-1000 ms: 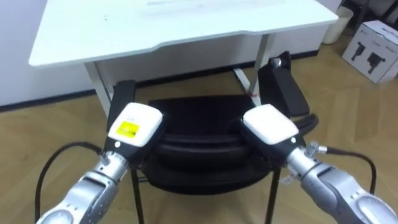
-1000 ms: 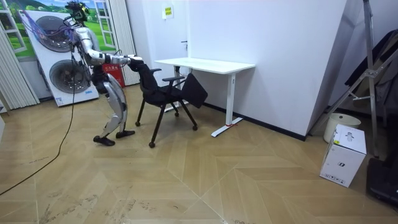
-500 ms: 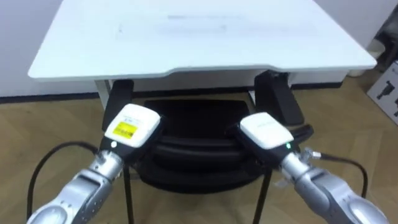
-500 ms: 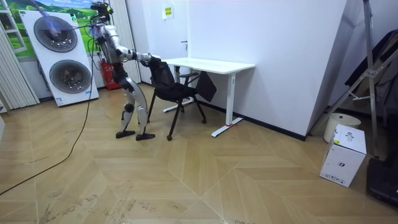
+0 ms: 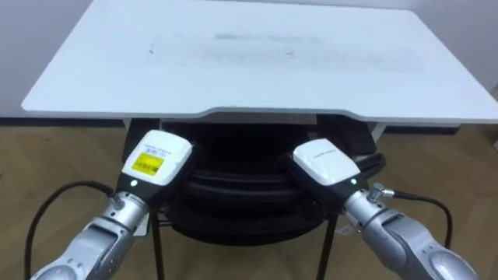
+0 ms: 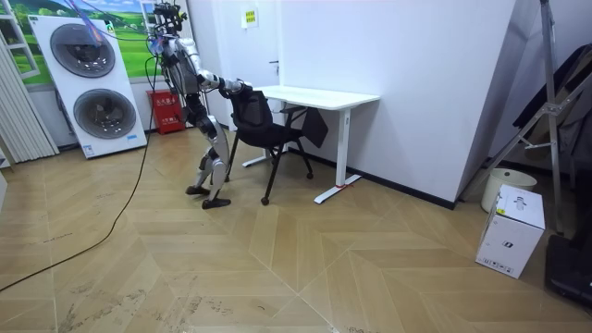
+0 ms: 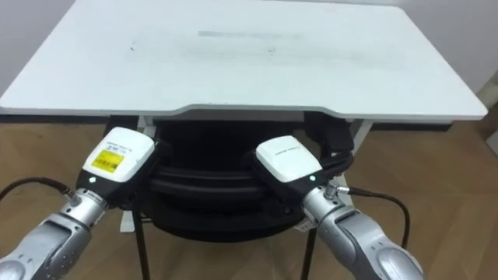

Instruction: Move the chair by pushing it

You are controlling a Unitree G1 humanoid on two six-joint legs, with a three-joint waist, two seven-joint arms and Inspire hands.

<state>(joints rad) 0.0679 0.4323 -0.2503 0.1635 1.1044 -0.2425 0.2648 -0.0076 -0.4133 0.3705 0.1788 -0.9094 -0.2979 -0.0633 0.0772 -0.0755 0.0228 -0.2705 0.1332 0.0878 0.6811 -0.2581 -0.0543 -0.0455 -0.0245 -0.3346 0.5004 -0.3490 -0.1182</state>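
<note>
Chair (image 5: 241,198) half hidden beneath the counter (image 5: 264,70)
The counter covers the chair's far part, and the chair's legs run off the near picture edge. How the left robot hand (image 5: 158,158) and right robot hand (image 5: 325,162) meet the backrest is hidden under their white backs; in the room view both are too small to tell.

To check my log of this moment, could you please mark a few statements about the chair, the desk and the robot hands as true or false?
1. The left robot hand and the right robot hand are both at the backrest of the chair. True.
2. The chair is red. False: it is black.
3. The chair's seat sits partly under the white desk. True.
4. The chair lies tipped over. False: it stands upright on its legs.
5. The robot stands beside the cardboard box. False: it stands behind the chair, and the box is far off at the room view's right.
</note>
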